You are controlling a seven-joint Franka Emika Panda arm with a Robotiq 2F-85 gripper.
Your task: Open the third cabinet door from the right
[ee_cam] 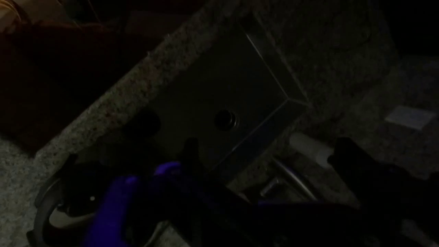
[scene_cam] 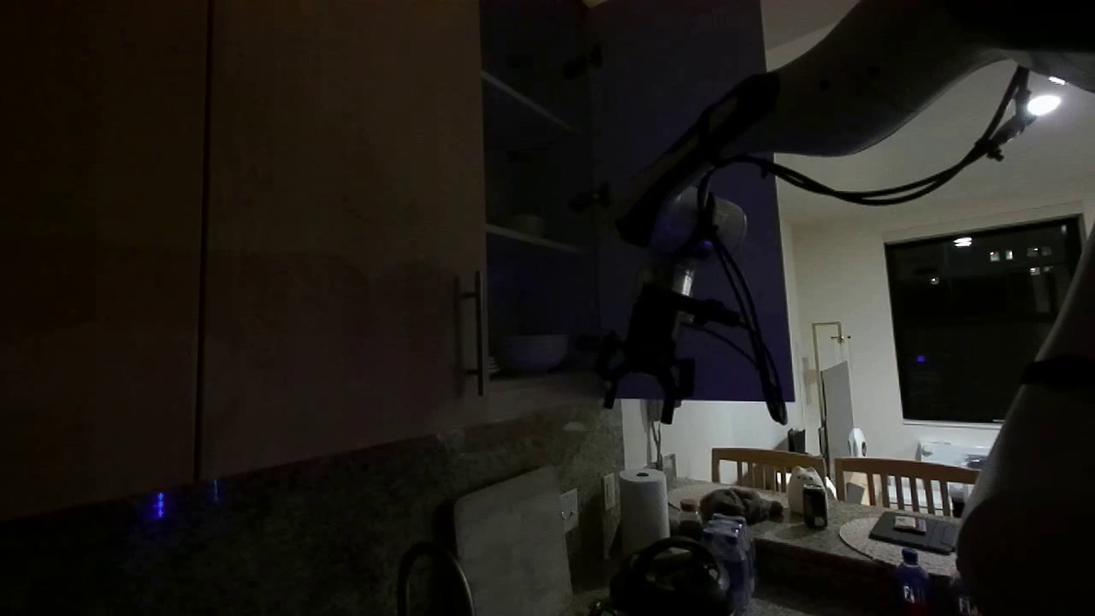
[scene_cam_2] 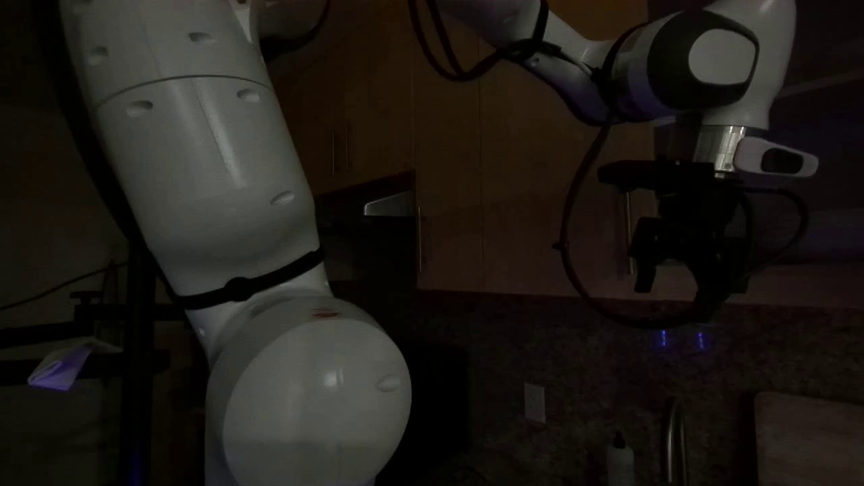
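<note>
in an exterior view, the hand (scene_cam: 639, 411) hung in front of the open door (scene_cam: 676, 68), its fingers (scene_cam: 669, 407) pointing downward, spread apart and with nothing between them. further left was the wider door (scene_cam: 342, 214), which was shut, with its bar handle (scene_cam: 479, 334) near the right edge. directly left of that one stood the third cabinet door (scene_cam: 103, 257), counted from the open door as the first; it also was shut, and its own handle did not show.

in an exterior view, i found the slim handle (scene_cam_2: 420, 239) of the third cabinet door, near its lower left edge, well apart from the hand. therefore i judged that the step in hand was the approach, the opening not yet done. the next move, i thought, called for carrying the hand leftwards past the wider door, tilting the fingers toward the door front, setting them around the slim handle, and only then gripping and pulling outward.

in the wrist view, which was very dark, the fingers were apart, with the sink (ee_cam: 205, 92) and the tap (ee_cam: 298, 181) below; no handle could be seen.
</note>
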